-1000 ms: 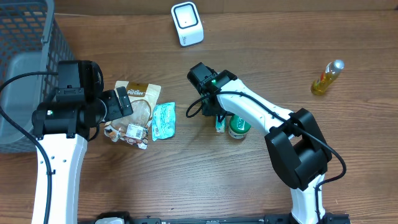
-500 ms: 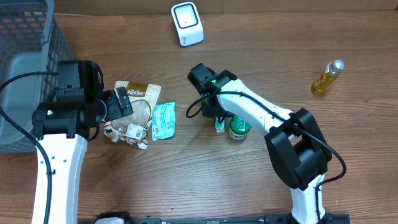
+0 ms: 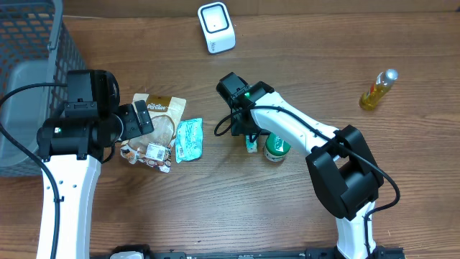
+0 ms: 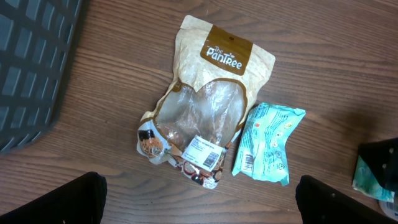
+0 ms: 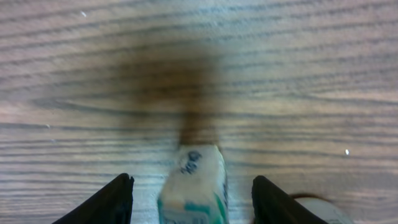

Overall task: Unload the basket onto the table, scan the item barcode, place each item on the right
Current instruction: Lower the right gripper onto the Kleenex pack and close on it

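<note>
A white barcode scanner [image 3: 216, 27] stands at the table's far edge. A small white-and-green pack [image 3: 251, 144] [image 5: 194, 186] lies on the wood under my right gripper [image 3: 246, 135] [image 5: 194, 202]. It sits between the two dark fingers [image 5: 118, 199] with a gap on each side, so the gripper is open and not gripping it. My left gripper [image 3: 140, 119] [image 4: 205, 202] is wide open above bare wood, just short of a beige Pantree pouch [image 4: 211, 93] and a teal packet [image 4: 267, 143]. White barcode labels show on both the pouch and the packet.
A green round tub [image 3: 276, 147] sits right beside the small pack. A yellow bottle [image 3: 378, 90] stands at the far right. A dark mesh basket [image 3: 29, 65] fills the left edge of the table.
The small pack under my right gripper has shifted slightly to the left. The left arm, pouch and teal packet have not moved.
</note>
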You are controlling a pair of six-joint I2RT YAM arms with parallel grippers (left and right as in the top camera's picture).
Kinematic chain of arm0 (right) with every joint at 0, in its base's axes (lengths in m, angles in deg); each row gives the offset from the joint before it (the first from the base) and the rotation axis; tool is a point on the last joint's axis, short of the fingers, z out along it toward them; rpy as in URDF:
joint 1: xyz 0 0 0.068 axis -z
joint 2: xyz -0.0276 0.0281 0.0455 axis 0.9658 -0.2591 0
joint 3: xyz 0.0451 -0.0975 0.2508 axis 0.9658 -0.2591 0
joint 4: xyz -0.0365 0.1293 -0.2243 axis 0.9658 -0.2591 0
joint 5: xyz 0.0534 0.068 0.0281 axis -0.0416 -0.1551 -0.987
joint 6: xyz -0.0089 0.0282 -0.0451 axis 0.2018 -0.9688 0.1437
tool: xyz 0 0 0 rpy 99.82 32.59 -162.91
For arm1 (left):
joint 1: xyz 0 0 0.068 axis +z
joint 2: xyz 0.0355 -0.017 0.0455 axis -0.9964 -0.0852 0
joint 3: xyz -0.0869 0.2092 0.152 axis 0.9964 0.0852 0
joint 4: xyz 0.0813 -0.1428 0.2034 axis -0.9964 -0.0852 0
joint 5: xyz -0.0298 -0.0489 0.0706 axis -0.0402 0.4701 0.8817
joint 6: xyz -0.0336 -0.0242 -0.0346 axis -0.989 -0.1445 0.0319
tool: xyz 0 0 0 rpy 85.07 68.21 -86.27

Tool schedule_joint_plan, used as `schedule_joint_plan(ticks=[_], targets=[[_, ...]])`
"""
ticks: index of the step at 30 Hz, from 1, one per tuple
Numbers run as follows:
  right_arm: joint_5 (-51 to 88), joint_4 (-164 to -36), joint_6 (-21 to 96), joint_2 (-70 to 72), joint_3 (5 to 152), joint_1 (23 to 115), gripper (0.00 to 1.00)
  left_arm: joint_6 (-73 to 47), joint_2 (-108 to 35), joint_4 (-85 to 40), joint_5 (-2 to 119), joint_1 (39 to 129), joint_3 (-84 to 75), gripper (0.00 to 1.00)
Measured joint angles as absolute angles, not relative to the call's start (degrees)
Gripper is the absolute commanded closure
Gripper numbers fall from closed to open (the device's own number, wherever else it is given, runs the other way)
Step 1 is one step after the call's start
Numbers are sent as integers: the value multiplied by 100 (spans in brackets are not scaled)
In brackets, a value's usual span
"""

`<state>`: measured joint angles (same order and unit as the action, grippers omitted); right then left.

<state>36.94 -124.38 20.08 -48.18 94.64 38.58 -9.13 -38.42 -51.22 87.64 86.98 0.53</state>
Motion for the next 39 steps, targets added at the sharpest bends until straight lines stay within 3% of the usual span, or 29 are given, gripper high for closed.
schedule_joint_plan(ticks=[8,28,33,39], targets=[[3679,-12777,2004,-4818,9464,3856,50,-913,-3842,-5122,8764,8698,53,0],[3266,-12641,2004,-4818,9263,3856,52,-913,-3842,-5122,8764,8698,53,1],[3262,-12613,2008,-4818,9258,3856,77,-913,-3840,-5122,8764,8698,53,1],[3266,-12584,1988,-4818,9256,3856,86,-913,-3842,-5122,8764,8698,53,0]])
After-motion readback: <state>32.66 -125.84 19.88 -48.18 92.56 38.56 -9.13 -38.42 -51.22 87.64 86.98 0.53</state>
